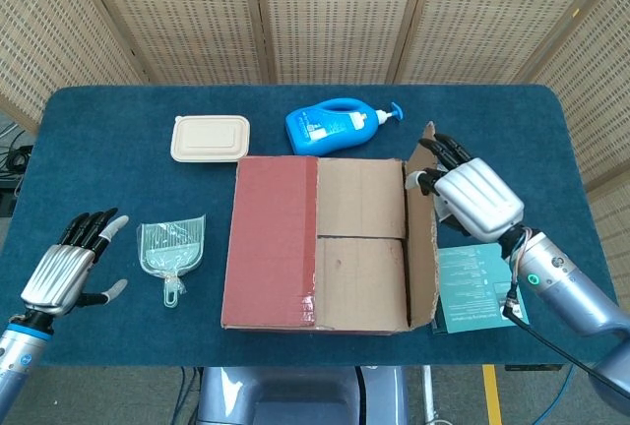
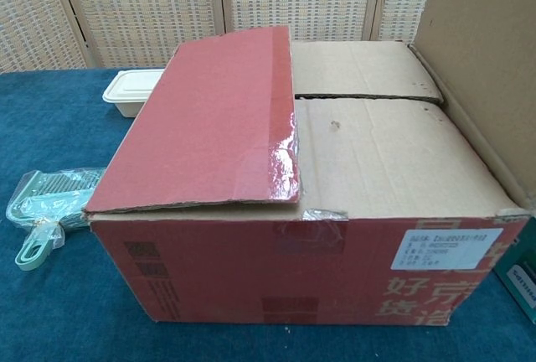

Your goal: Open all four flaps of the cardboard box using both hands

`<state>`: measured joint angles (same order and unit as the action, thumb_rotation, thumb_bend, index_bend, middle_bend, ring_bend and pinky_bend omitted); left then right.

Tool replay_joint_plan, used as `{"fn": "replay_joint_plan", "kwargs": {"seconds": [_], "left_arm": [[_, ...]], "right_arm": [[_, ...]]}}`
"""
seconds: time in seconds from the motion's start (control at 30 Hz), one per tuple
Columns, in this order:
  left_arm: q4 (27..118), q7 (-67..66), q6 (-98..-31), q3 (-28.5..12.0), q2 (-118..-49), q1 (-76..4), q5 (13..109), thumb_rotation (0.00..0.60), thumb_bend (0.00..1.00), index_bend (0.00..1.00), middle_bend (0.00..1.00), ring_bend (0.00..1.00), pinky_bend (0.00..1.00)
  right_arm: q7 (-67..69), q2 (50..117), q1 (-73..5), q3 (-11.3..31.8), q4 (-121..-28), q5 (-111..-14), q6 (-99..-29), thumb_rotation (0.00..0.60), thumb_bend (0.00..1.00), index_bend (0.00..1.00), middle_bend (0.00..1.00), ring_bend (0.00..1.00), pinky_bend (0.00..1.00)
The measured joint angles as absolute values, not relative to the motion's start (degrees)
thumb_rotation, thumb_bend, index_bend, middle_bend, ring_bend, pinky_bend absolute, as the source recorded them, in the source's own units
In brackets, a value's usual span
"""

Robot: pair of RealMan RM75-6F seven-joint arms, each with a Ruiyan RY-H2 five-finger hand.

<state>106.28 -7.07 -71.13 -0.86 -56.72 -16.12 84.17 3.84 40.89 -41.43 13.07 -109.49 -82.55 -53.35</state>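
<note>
The cardboard box (image 1: 325, 322) sits mid-table. Its red left flap (image 1: 271, 238) lies flat across the top, also in the chest view (image 2: 209, 119). The right flap (image 1: 421, 238) stands up and leans slightly outward; it rises at the right in the chest view (image 2: 486, 60). Two plain inner flaps (image 1: 359, 199) (image 1: 359, 282) lie closed beneath. My right hand (image 1: 472, 199) is outside the right flap near its far corner, thumb on the inner face and fingers over the edge. My left hand (image 1: 64, 273) hovers open near the table's front left, away from the box.
A blue detergent bottle (image 1: 335, 127) and a beige lidded container (image 1: 210, 138) lie behind the box. A pale green dustpan with a brush, in clear wrap, lies left of it, a teal box (image 1: 477, 287) right of it. Table edge runs close to the box front.
</note>
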Motion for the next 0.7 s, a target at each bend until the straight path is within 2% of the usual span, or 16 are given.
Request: {"fn": "replay_joint_plan", "kwargs": {"seconds": [0.7], "left_arm": [[107.15,-8.09,-71.26,-1.10,-56.21,-16.64,84.97,0.515,0.30,0.04,0.00,0.00,0.00]], "right_arm": [[8.26,37.54,-37.73,12.66,-105.67,-82.38,-54.22,0.600,0.98,0.35,0.44,0.04,0.00]]}}
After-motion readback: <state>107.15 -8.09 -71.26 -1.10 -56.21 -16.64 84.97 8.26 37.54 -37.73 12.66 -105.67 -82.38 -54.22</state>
